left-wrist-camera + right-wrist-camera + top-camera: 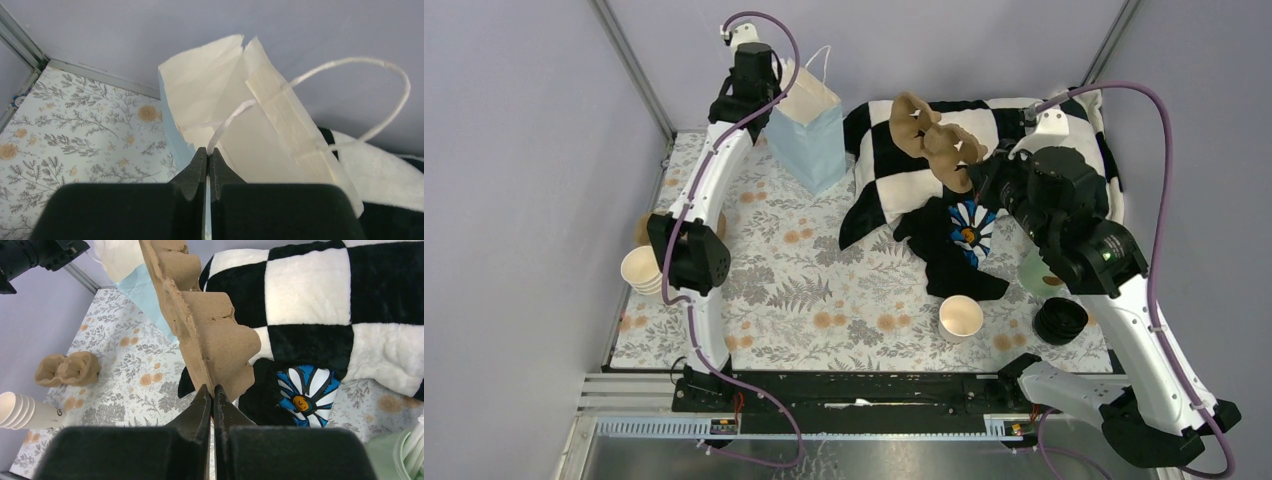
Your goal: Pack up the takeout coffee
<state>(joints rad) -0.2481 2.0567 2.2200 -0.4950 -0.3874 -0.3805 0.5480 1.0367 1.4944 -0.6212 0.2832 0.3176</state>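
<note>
**Though the takeout coffee stands free, no gripper is spare**

Lidless near the front edge of the desk, it looks light and crushable; pinch gently mid-wall. The left gripper clamps the paper bag, the right gripper the pulp carrier.

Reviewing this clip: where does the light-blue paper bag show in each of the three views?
Top external: light-blue paper bag stands at the far edge, left of centre.
Left wrist: bag fills the centre, mouth open; left tool shut on its handle.
Right wrist: blue sliver upper left, behind the cardboard cup carrier.
Shared landmark: floral tablecloth.
</note>
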